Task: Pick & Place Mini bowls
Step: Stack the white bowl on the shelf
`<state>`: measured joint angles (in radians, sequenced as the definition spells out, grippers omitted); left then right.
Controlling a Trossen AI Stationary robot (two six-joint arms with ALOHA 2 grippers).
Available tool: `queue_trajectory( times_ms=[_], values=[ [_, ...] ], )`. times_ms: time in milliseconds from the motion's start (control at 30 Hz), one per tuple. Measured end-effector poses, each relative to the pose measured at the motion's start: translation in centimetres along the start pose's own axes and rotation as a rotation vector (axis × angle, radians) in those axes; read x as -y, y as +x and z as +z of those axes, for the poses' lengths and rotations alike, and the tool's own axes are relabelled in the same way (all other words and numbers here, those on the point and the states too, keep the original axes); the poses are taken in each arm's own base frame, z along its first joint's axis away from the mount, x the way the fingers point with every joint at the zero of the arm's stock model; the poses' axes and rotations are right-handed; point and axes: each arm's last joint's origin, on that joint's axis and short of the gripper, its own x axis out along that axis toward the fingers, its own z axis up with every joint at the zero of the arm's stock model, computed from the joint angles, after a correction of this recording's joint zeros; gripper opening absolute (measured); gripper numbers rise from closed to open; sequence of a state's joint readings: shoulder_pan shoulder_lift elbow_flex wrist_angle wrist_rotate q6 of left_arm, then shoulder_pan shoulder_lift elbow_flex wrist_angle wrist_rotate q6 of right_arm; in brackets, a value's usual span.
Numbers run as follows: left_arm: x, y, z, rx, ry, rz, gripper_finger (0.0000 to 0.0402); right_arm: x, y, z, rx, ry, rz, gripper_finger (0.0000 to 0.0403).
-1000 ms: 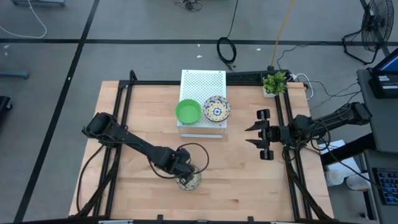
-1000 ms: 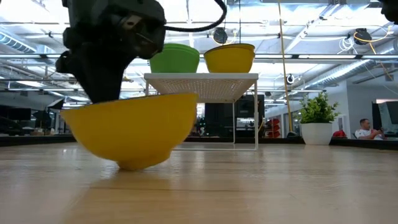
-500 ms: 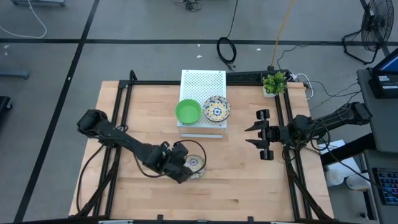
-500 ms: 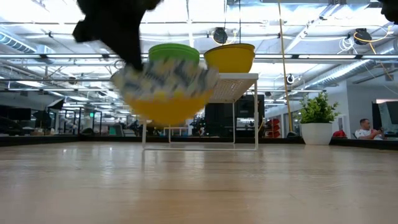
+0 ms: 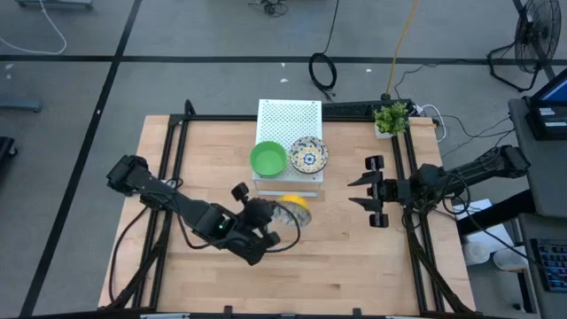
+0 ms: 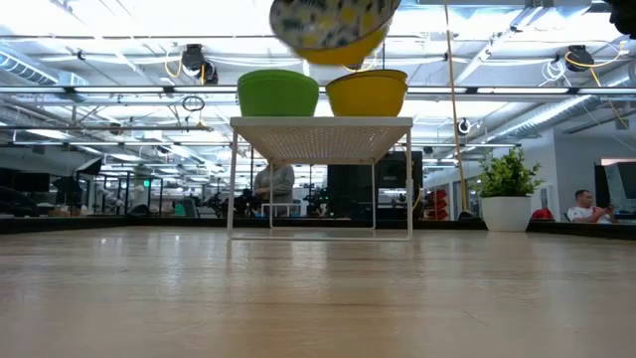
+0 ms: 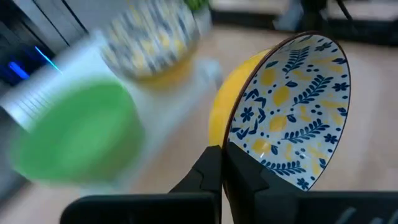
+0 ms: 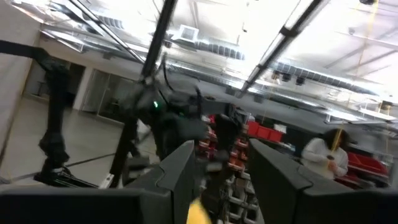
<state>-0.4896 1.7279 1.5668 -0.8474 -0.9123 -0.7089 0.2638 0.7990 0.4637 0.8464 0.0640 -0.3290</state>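
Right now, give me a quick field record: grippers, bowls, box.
left gripper: shut on the rim of a floral bowl, held off the table, near the box front
right gripper: open, empty, waiting at the table's right side
white perforated box: holds a green bowl and a second floral bowl, side by side
table: no bowl resting on it in view
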Motion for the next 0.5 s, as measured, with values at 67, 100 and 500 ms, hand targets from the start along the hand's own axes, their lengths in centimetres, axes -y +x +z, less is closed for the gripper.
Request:
queue_trajectory(
  times_ms=[67,100,500],
  values=[
    [-0.1,-0.4,1.1,0.081,0.070,0.053,0.0004,0.1,0.0,-0.1,-0.017,-0.002,-0.032,0.0139],
    [0.0,-0.7,1.6,0.127,0.111,0.081,0.0005,0.1,0.0,-0.1,-0.027,-0.008,-0.052,0.0139],
    [0.5,-1.7,5.7,0.329,0.463,0.398,0.0004,0.2,1.2,-2.7,-0.232,-0.254,-0.349,0.0139]
  ],
)
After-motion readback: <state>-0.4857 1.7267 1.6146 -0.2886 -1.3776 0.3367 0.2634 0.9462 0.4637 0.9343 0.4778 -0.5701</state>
